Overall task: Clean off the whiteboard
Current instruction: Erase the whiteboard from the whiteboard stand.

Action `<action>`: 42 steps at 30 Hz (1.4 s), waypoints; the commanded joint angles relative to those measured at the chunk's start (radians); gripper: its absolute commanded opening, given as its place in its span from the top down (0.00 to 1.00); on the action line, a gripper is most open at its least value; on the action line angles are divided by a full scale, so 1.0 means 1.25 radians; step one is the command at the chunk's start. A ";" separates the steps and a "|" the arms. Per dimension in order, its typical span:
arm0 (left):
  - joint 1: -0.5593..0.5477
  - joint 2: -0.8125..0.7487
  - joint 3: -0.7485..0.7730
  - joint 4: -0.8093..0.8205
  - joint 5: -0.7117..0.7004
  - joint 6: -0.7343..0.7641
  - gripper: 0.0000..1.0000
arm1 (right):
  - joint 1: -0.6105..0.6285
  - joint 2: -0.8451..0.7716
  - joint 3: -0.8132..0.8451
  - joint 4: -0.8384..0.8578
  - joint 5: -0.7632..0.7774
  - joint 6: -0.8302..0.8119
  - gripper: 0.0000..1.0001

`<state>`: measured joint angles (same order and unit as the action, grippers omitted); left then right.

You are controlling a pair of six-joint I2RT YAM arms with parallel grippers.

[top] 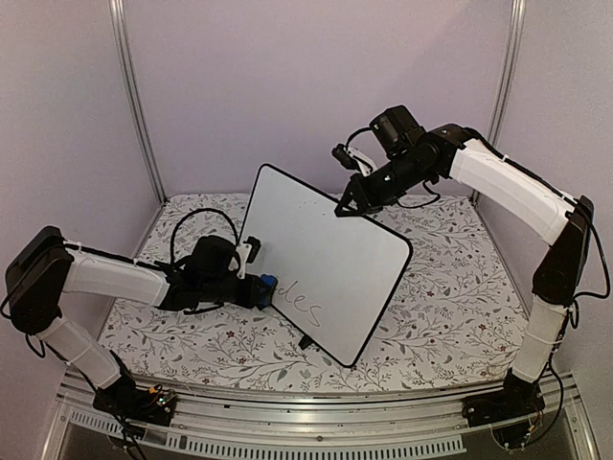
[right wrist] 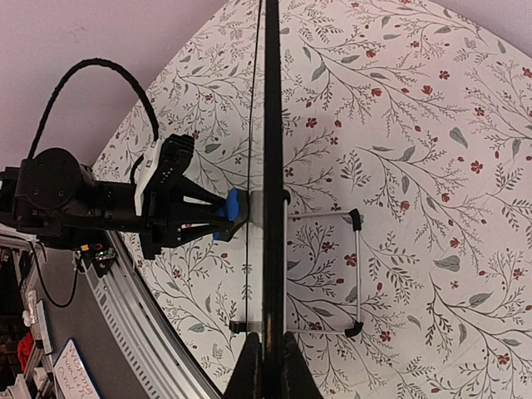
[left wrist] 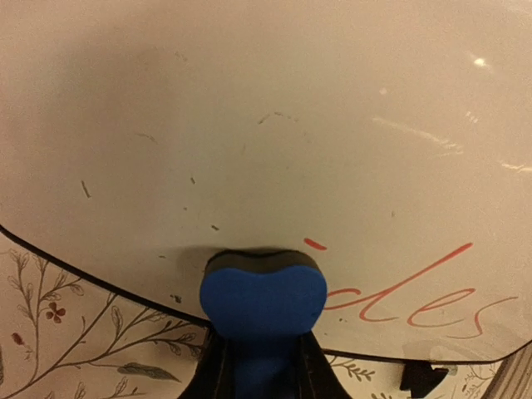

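The whiteboard point(top: 321, 259) stands tilted upright on the floral table, its face point(left wrist: 274, 125) carrying handwriting "des" low down plus faint marks. My right gripper point(top: 348, 203) is shut on the board's top edge; in the right wrist view the rim point(right wrist: 272, 166) runs edge-on between my fingers point(right wrist: 249, 374). My left gripper point(top: 257, 287) is shut on a blue eraser point(left wrist: 261, 298), whose dark pad presses the board's lower left face, just left of the writing. The eraser point(right wrist: 229, 213) also shows against the board from above.
A wire stand with black feet point(right wrist: 356, 274) props the board from behind. The floral cloth point(top: 450, 287) covers the table, with a metal rail point(top: 316, 402) along the near edge and purple walls around. The left arm's black cable point(top: 196, 218) loops over its wrist.
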<state>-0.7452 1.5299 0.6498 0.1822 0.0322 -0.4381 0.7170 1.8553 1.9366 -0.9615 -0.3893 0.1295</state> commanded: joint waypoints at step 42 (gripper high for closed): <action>-0.055 0.077 -0.049 -0.004 0.027 -0.078 1.00 | 0.035 0.025 -0.040 -0.083 -0.011 -0.080 1.00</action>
<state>-0.7868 1.5799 0.6121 0.2554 0.0227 -0.5285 0.7143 1.8523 1.9358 -0.9718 -0.3767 0.1402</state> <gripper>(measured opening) 0.177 0.032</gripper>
